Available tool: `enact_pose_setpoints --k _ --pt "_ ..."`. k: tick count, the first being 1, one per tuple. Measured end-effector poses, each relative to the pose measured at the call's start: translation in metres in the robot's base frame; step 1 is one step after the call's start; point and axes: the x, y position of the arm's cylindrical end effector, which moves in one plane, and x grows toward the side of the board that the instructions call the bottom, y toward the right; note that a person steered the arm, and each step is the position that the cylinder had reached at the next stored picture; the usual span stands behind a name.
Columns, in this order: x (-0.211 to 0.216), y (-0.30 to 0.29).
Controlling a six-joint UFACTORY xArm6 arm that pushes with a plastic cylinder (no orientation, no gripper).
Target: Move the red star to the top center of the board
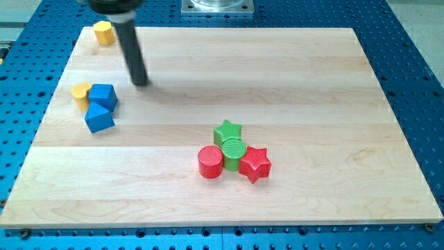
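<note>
- We had no fingers on this rig, so nothing opened, closed or was held; the arm ended in a dark rod, and my tip (142,82) rested on bare counter (291,76).
- The red star (254,164) sat low on the board, right of centre, at the right end of a tight cluster.
- Touching the red star's left side was the green cylinder (233,151); the green star (227,131) lay up and left of the red star, and the red cylinder (210,162) lay left of it, beyond the green cylinder.
- My tip stood well apart from the red star, far up and left of it. The two blue blocks (101,105), the yellow block (82,94) beside them and another yellow block (103,32) were farther left again.
- Judgement: the step in hand was the approach. We would route the tip around the right of the red star, clear of the cluster, and set it just below the star.
- Judgement: pushing up and slightly right from there should peel the star off the green cylinder without dragging it along; a centred contact should limit spinning.
</note>
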Motion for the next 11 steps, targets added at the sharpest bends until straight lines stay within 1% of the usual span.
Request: enact_pose_setpoints --k 1,2,3,4,5,6,7,8,9,11 --pt "0.017 0.126" --pt "0.067 0.229" --pt "0.14 0.204" --pt "0.143 0.221" --pt "0.19 0.24" --pt "0.222 0.184" --pt "0.224 0.156" --pt "0.209 0.115" --pt "0.185 0.158" --pt "0.204 0.188"
